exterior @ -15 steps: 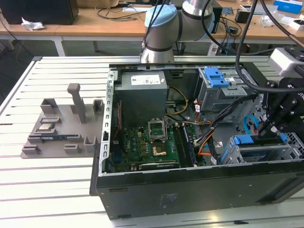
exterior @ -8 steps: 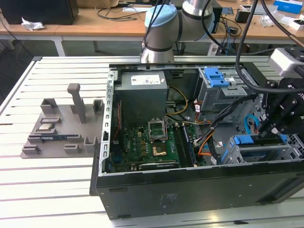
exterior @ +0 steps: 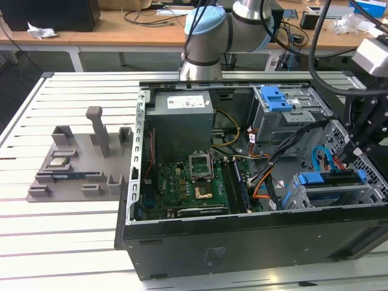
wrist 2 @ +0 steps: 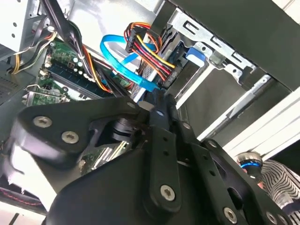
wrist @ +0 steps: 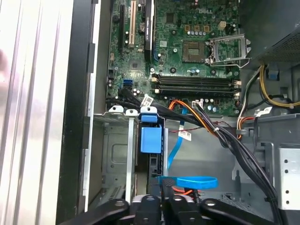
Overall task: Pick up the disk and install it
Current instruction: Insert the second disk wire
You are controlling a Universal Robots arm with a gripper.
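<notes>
We hold the black gripper (wrist: 161,199) closed above the flat silver disk with blue rails (exterior: 330,179), inside the grey drive cage (wrist: 123,154) at the exterior view's right; pushing straight should avoid jamming.

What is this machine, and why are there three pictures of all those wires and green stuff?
It is a robot arm working on an open computer case that lies on a slatted table. One camera watches from outside. Two more ride near the arm's wrist, so they look into the case past the black gripper. The green board is the computer's main circuit. The gripper reaches down at a grey metal cage with a blue latch, beside coloured cables. Left of the case sits a grey parts holder.
</notes>
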